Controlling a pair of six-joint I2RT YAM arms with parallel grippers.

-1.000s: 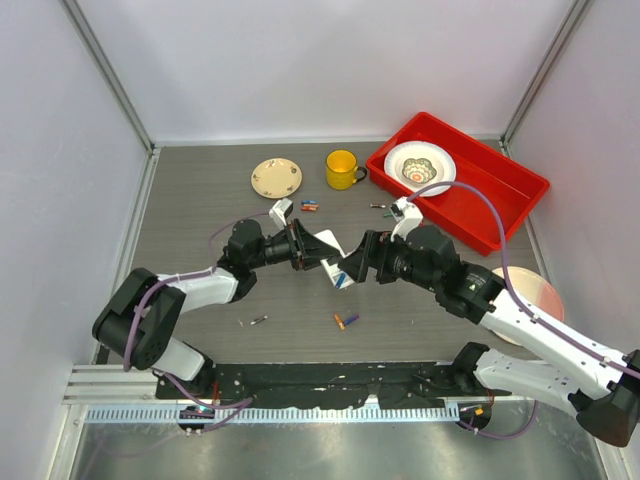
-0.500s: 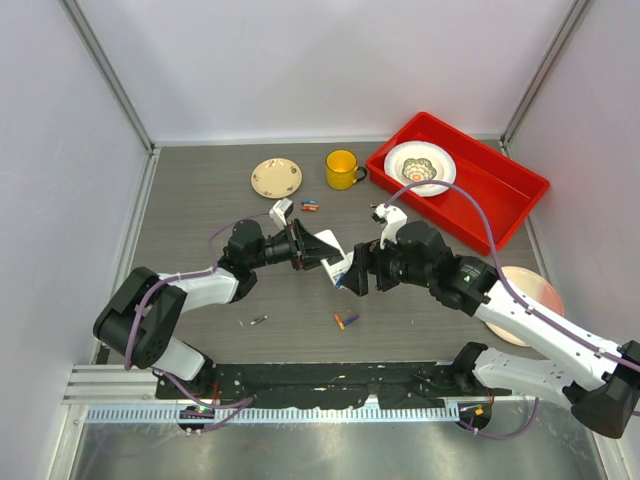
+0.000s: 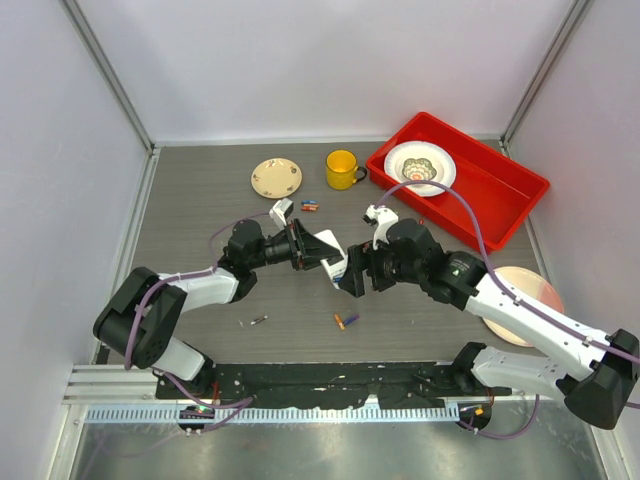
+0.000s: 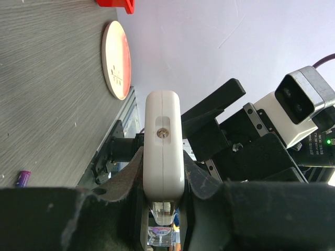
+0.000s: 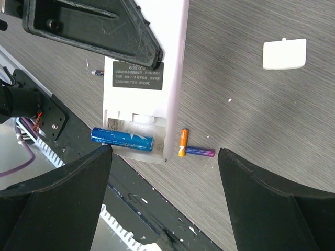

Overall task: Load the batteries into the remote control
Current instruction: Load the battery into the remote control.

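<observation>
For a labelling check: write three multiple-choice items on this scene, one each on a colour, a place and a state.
1. The battery at the remote's compartment is: A orange, B blue, C green.
2. The bowl lies: A in the tray, B beside it, C on the remote.
3. The right gripper is: A open, B shut on the remote, C shut on the battery.
B: blue in the right wrist view. A: red walls surround it. A: its fingers stand wide apart.

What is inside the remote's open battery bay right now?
One blue battery lies crosswise in the remote, one end past its edge. No second cell shows. A finger of the left gripper hides part of the remote above the label.
</observation>
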